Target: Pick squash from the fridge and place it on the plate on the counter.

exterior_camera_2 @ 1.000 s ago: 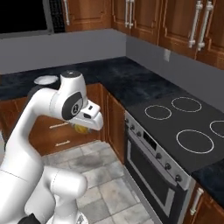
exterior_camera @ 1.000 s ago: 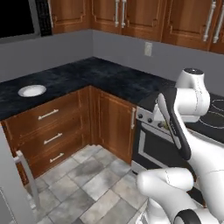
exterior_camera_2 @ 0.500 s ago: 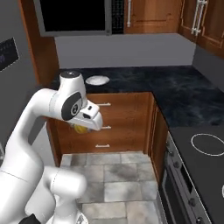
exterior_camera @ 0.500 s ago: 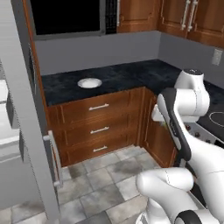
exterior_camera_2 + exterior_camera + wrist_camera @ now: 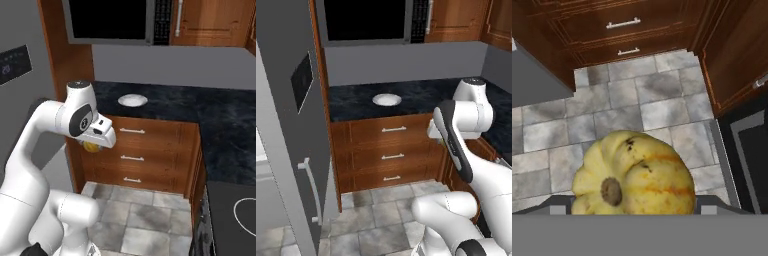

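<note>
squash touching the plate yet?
Apart. Right base view: the squash hangs under the gripper out in front of the drawers, while the plate sits bare on the counter.

The counter (image 5: 421, 97) (dark marbled stone) carries the white plate (image 5: 387, 100).

The squash (image 5: 634, 175) held in the gripper (image 5: 95, 145) has matt, ribbed yellow skin with orange streaks. Below it lies mottled grey stone floor tile (image 5: 622, 95). Ahead, the glossy marbled counter (image 5: 421, 97) tops reddish wooden drawers (image 5: 388, 150) with brushed metal handles (image 5: 394, 129).
</note>
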